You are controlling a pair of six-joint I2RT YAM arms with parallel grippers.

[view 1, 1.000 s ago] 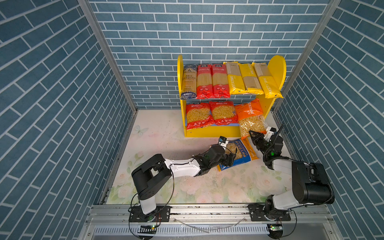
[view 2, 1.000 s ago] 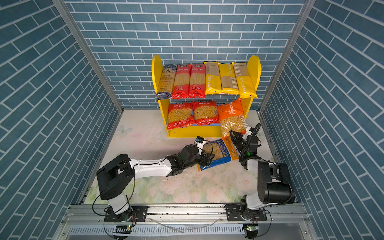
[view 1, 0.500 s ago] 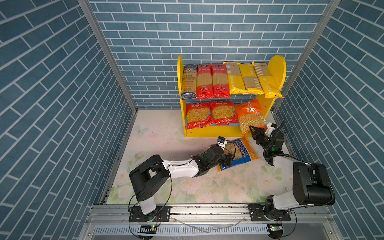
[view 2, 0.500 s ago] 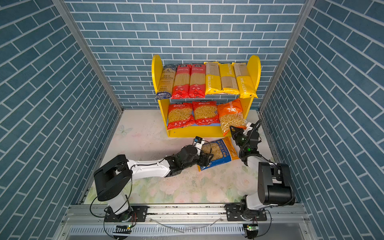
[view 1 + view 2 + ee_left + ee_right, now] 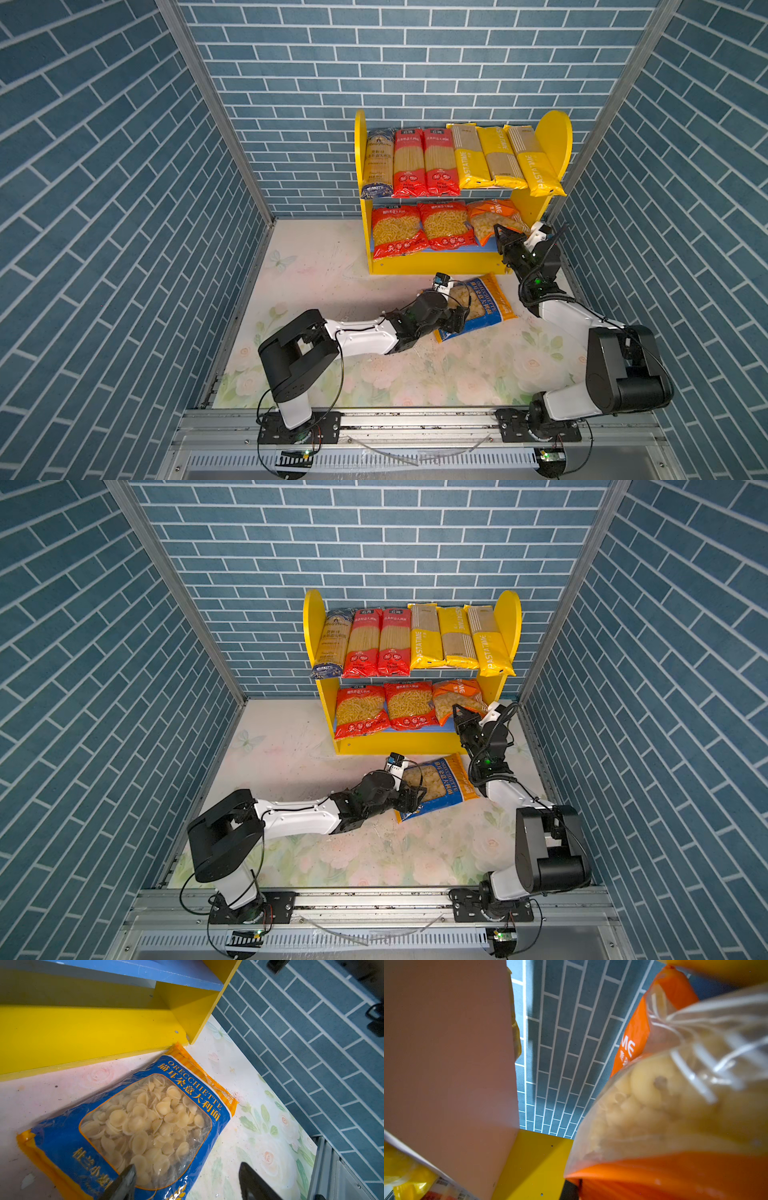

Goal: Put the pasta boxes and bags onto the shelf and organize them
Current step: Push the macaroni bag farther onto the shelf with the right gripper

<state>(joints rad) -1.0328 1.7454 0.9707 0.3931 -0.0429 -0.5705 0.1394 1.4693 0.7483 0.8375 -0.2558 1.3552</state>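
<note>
The blue bag (image 5: 482, 305) is lying flat on the table (image 5: 332, 270), toward its right edge, with one corner touching the shelf's (image 5: 436, 264) foot. The left hand (image 5: 458, 315) is hovering over the bag's near end, spread wide and gripping nothing. In the left wrist view one finger (image 5: 126, 1176) is sitting over the bag and the other is hanging past its side, above the table. The right hand (image 5: 500, 234) is pressing closed tips against the orange bag (image 5: 488, 216), which is leaning on the lower board (image 5: 133, 969) at the shelf's right end. Whether it is pinching the foil I cannot tell.
</note>
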